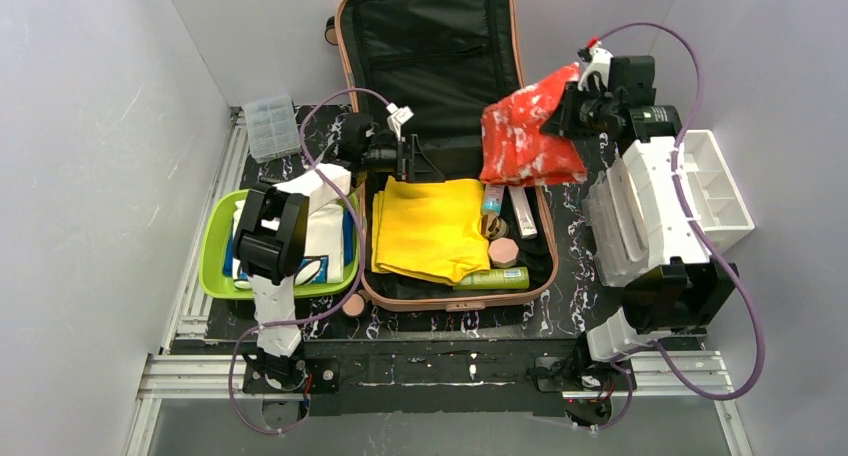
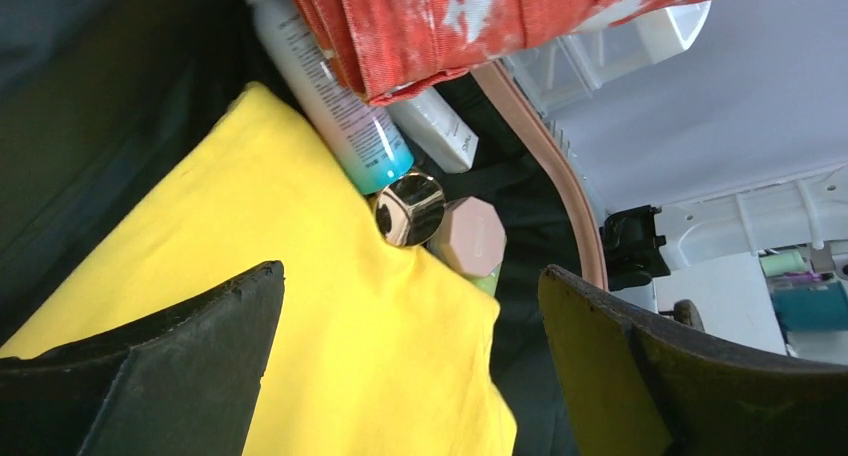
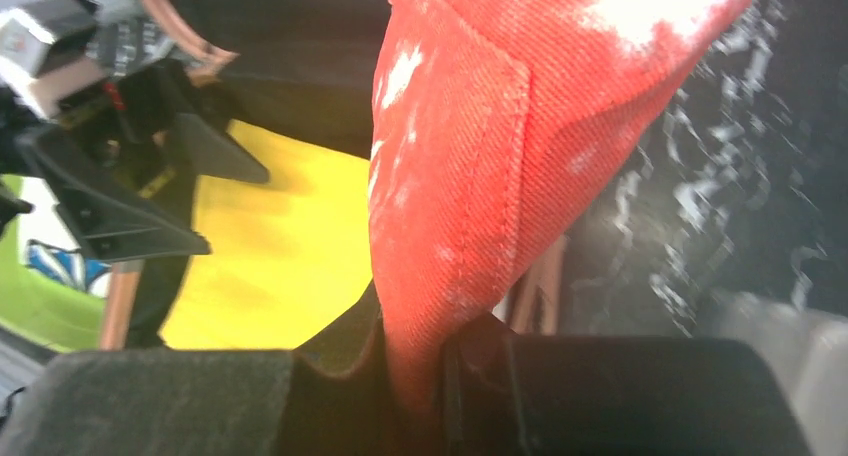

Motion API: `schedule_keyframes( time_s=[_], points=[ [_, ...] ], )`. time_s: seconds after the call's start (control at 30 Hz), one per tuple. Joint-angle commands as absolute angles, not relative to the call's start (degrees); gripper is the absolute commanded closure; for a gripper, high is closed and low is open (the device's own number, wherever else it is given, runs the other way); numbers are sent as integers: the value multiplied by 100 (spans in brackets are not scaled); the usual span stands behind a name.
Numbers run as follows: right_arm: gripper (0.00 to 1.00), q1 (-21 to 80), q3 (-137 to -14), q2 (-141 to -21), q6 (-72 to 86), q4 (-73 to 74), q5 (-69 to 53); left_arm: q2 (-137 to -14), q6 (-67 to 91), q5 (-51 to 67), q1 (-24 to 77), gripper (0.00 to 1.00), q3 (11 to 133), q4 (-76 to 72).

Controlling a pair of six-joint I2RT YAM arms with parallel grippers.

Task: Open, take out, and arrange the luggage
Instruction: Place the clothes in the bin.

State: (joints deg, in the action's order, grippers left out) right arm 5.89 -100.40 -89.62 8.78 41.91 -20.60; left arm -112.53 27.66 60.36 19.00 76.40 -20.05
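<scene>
The salmon-pink luggage (image 1: 455, 301) lies open, its black-lined lid raised at the back. A folded yellow cloth (image 1: 430, 226) fills the left of its base. Beside the cloth lie a teal-ended white bottle (image 2: 330, 96), a gold cap (image 2: 410, 208), a pink octagonal jar (image 2: 470, 236) and a green tube (image 1: 492, 278). My left gripper (image 1: 410, 166) hangs open just above the yellow cloth's (image 2: 330, 356) far edge, its jaws wide with nothing between them (image 2: 410, 276). My right gripper (image 1: 572, 111) is shut on a red white-blotched cloth (image 1: 525, 131), lifted over the luggage's right rim. The fabric (image 3: 460, 156) is pinched between its fingers (image 3: 430, 366).
A lime-green tray (image 1: 215, 266) with white cloth and blue items sits left of the luggage, under my left arm. A clear lidded box (image 1: 270, 126) lies behind it. At the right stand a white drawer organizer (image 1: 715, 186) and a clear rack (image 1: 610, 226). White walls close in on both sides.
</scene>
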Motion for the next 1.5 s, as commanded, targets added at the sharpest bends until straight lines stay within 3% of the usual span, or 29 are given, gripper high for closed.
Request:
schedule_keyframes(
  time_s=[0.0,0.3,0.6,0.8,1.13,1.47],
  points=[
    [99,360,-9495,-8036,357,4141,-1707,-11403,3367,6106,2334,2,8019,-2608],
    [99,-191,-8125,-7180,-187,3965,-571,-12339,4132,5751,2970,2,8970,-2999],
    [99,-694,-8271,-7720,-466,4211,-745,-13287,3944,5662,3400,2,10049,-3009],
    [99,-929,-8278,-7892,-672,4263,-58,-13769,4018,5549,3506,2,10687,-3006],
    [99,-967,-8468,-8034,-868,4140,755,-13790,3689,5308,3498,2,10462,-2989],
    [99,-967,-8506,-8152,-932,4127,857,-14307,4151,5482,3664,2,11231,-3022]
  ],
)
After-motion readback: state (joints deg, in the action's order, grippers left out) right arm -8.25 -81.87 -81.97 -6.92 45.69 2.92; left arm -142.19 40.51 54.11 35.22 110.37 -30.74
